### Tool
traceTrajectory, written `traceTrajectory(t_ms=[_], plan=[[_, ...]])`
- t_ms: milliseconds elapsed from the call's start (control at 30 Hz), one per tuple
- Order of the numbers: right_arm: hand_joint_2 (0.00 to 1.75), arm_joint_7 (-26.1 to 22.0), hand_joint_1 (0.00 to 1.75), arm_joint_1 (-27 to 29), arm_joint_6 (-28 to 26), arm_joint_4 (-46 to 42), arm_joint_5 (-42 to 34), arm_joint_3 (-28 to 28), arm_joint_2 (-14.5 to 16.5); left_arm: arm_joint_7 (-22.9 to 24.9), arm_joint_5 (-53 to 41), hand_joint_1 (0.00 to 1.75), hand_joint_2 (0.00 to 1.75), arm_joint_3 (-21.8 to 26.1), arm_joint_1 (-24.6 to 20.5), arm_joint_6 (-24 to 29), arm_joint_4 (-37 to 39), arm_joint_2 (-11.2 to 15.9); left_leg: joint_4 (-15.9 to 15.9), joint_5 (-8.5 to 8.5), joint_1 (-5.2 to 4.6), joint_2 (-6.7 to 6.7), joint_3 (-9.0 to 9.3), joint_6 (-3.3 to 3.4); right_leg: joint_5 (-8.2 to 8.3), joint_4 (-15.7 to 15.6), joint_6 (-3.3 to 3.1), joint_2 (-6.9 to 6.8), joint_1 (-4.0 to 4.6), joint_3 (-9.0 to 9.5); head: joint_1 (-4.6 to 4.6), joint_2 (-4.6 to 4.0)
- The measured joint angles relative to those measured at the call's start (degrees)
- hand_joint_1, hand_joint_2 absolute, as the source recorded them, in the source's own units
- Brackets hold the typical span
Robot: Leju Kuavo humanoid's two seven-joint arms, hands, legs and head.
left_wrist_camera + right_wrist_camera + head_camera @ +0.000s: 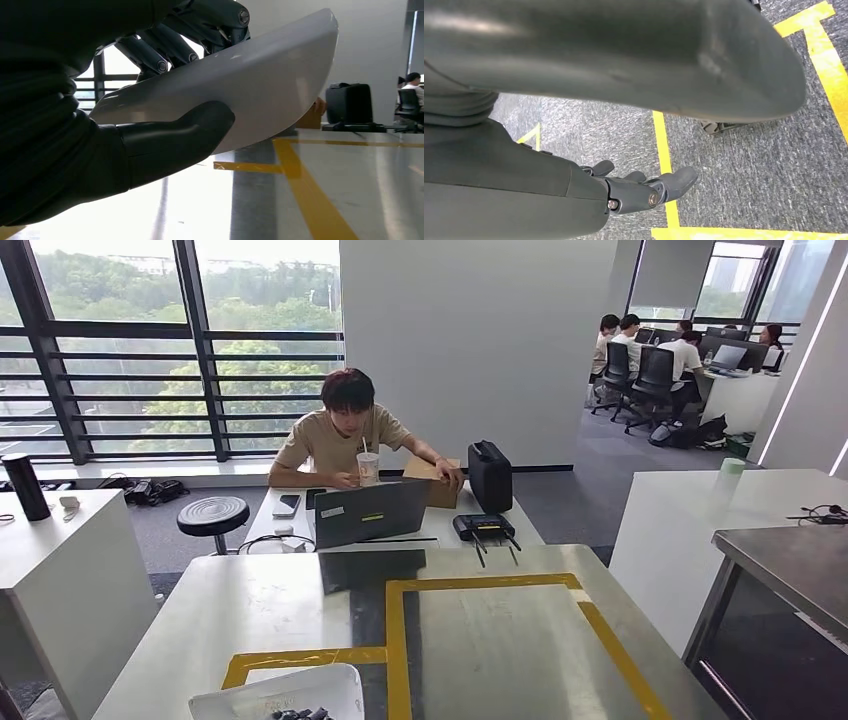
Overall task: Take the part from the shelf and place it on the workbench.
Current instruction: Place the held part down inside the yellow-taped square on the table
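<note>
White part [280, 695] over yellow-taped steel workbench [500, 650]

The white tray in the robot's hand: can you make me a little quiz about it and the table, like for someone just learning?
1. True or false: the left hand grips the white tray with its thumb under it and its fingers over the rim.
2. What colour is the tape marking the workbench?
A. red
B. yellow
C. blue
3. Fill in: the right hand hangs over grey ____ and holds nothing.

Key: 1 true; 2 B; 3 carpet.
</note>
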Motion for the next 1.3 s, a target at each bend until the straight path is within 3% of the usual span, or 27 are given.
traceTrajectory(t_ms=[133,367,500,633,1000,1100,1133,1200,1267,1300], plan=[[0.00,-0.19,0.00,0.00,0.00,0.00,0.26,0.27,0.06,0.67,0.68,1.75,1.75,-7.14,0.92,0.43,-3.68,0.49,-0.09,-0.12,-0.02,-0.02,0.06,0.00,-0.23,0.00,0.72,-0.04,-0.05,0.00,0.00,0.00],[0.00,-1.54,0.00,0.01,0.03,0.00,1.01,0.40,0.18,-0.59,2.71,1.75,1.75,-11.29,0.95,2.45,-4.66,2.30,-0.54,0.01,0.01,-0.06,0.33,-0.24,-0.30,0.03,0.82,-0.06,-0.05,0.00,0.00,0.00],[0.00,-1.99,0.00,0.02,0.02,0.00,1.60,0.80,0.24,-1.23,2.43,0.00,1.75,-13.33,1.47,5.07,-4.18,4.23,-0.76,0.13,0.02,-0.06,0.45,-0.43,-0.31,0.04,0.78,-0.05,-0.05,0.00,0.00,0.00],[0.00,-1.50,0.00,-0.02,0.02,0.00,1.53,1.12,0.31,1.43,1.82,0.00,0.00,-15.20,2.14,6.63,-3.32,5.37,-0.89,0.17,0.02,-0.09,0.51,-0.51,-0.35,0.04,0.73,-0.05,-0.04,0.00,0.00,0.00],[0.00,-1.19,0.00,0.02,0.03,0.00,0.77,1.11,0.39,2.30,5.12,0.00,0.00,-15.83,1.96,6.41,-0.68,5.84,-0.92,0.17,-0.04,-0.08,0.55,-0.51,-0.32,-0.04,0.73,-0.06,-0.10,0.04,0.00,0.00],[0.00,-1.28,0.00,0.02,0.03,0.00,0.77,1.08,0.52,3.17,4.23,0.00,0.00,-15.89,1.96,6.79,-0.70,5.99,-1.87,0.75,0.01,0.04,1.01,0.09,-0.09,-0.52,1.29,-0.08,-0.28,0.39,-0.01,0.00],[0.00,-1.29,0.00,0.02,0.03,0.00,0.77,1.08,0.56,3.50,3.92,0.00,0.00,-15.91,1.96,6.95,-0.72,6.03,-2.57,1.20,0.20,0.17,1.38,0.36,-0.67,0.00,1.50,-0.12,-0.29,0.26,0.00,0.00],[0.00,-1.29,0.00,0.00,0.05,0.00,0.77,1.07,0.56,4.06,3.58,0.00,0.00,-15.95,2.02,7.20,-0.75,6.05,-3.50,1.87,0.57,0.49,1.87,0.59,-3.79,4.47,1.86,-0.23,-0.53,-1.63,0.02,0.00],[0.00,-1.29,0.00,0.04,0.05,0.00,0.77,1.07,0.58,4.51,3.28,0.00,0.00,-15.99,2.27,7.28,-0.73,6.05,-3.57,1.98,0.64,0.73,1.74,0.61,-7.26,11.70,2.37,-0.33,-1.07,-4.91,0.02,0.00],[0.00,-1.28,0.00,0.09,0.05,0.00,0.77,1.07,0.59,4.66,3.07,0.00,0.00,-16.04,2.41,7.27,-0.71,6.05,-3.50,1.97,0.74,0.84,1.64,0.50,-7.79,14.04,2.68,-0.41,-1.41,-5.95,0.01,0.00]])
